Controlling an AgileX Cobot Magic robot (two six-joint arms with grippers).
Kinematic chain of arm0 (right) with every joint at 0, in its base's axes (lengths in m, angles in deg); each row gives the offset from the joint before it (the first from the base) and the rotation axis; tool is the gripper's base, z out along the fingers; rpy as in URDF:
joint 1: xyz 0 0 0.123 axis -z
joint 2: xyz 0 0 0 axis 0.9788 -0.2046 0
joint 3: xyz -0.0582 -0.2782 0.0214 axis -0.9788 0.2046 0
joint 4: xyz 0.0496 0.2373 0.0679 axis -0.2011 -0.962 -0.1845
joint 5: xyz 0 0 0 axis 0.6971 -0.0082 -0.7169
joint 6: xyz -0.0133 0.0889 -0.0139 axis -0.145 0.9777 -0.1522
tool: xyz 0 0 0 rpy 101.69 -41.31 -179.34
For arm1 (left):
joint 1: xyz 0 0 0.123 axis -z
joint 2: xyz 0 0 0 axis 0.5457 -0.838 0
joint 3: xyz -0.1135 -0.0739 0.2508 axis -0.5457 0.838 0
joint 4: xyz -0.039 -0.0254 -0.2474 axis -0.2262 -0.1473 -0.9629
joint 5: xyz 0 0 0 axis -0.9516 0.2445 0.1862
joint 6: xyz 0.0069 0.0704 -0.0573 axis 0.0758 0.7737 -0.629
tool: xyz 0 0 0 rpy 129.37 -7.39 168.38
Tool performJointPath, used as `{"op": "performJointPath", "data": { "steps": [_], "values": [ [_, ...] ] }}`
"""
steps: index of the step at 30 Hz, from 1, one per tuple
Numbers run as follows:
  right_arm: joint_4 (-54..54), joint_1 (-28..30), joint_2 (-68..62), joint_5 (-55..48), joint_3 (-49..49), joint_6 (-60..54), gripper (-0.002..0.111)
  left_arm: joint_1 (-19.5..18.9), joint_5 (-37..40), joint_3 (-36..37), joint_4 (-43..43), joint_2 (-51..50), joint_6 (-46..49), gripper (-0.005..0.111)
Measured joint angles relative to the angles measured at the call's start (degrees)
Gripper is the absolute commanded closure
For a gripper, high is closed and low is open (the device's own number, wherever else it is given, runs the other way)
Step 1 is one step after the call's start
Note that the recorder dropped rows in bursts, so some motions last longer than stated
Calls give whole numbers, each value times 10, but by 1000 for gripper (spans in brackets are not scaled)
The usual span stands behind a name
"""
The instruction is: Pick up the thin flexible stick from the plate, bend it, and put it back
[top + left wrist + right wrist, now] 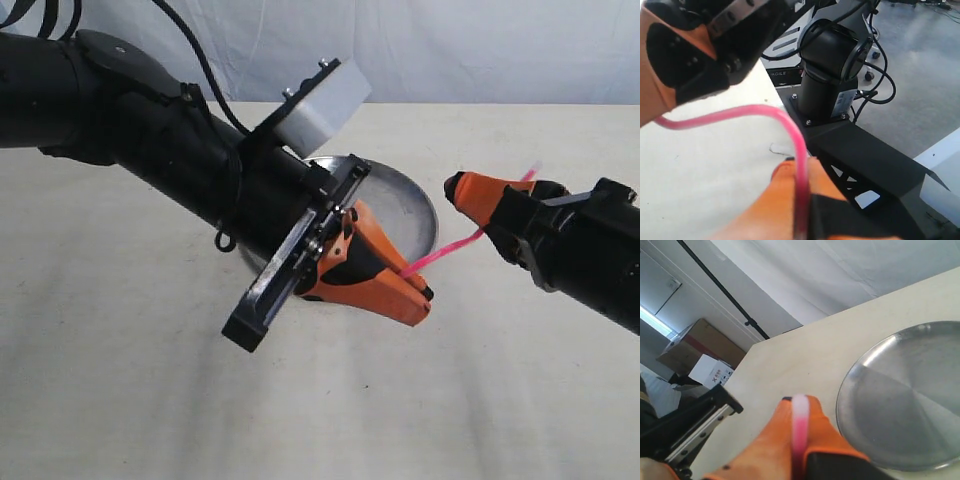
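Steel plate (405, 205) sits behind; we see left gripper (418, 292) and right gripper (462, 190) each clamped on the thin flexible stick (450, 250), held up just beside the plate rim, long axis running gripper to gripper, bowed; left arm nearer.

The table (120, 400) has a pale cream top, matte and faintly mottled. A round stainless-steel plate (405, 210) lies flat on it, shallow and low-rimmed, its brushed surface catching the light in wedges. It sits toward the far middle of the tabletop, well in from the edge. From the exterior view only part of it shows.
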Motion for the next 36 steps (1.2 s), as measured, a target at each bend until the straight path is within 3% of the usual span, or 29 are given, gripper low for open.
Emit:
{"op": "performJointPath", "data": {
  "steps": [20,26,36],
  "values": [
    [69,0,-9,-19,-30,48,109,-8,0,0,2,15,3,107],
    [75,0,-55,7,-56,54,109,-37,-10,0,21,45,-13,107],
    [137,0,-143,31,-124,88,109,-39,-13,0,54,49,-29,107]
  ]
}}
